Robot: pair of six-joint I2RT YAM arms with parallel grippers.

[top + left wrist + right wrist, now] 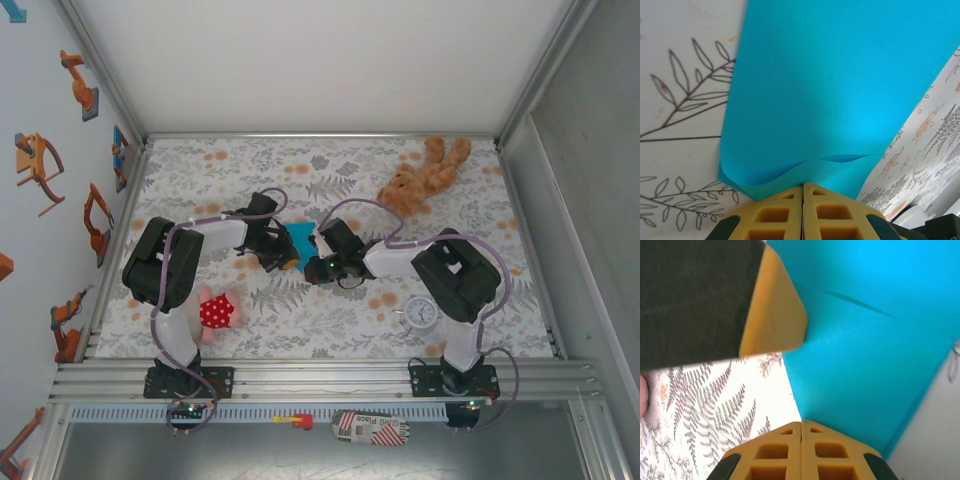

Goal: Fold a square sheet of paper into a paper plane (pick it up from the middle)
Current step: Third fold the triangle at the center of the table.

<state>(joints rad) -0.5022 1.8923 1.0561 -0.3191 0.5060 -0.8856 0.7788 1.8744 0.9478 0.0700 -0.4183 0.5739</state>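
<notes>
Mid-table, left tool (803,186) and right tool (801,423) clamp the square sheet of paper (840,75).

Centre: my left gripper (803,185) and right gripper (801,422) pinch the turquoise paper (840,75) | back table (330,160) open | teddy bear (425,175) back-right | white clock (421,313) near-right

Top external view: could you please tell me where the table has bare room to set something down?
Bare: the far-left table behind the left arm; the near strip between red-dotted toy and clock. Crowded: centre, around the blue paper.
</notes>
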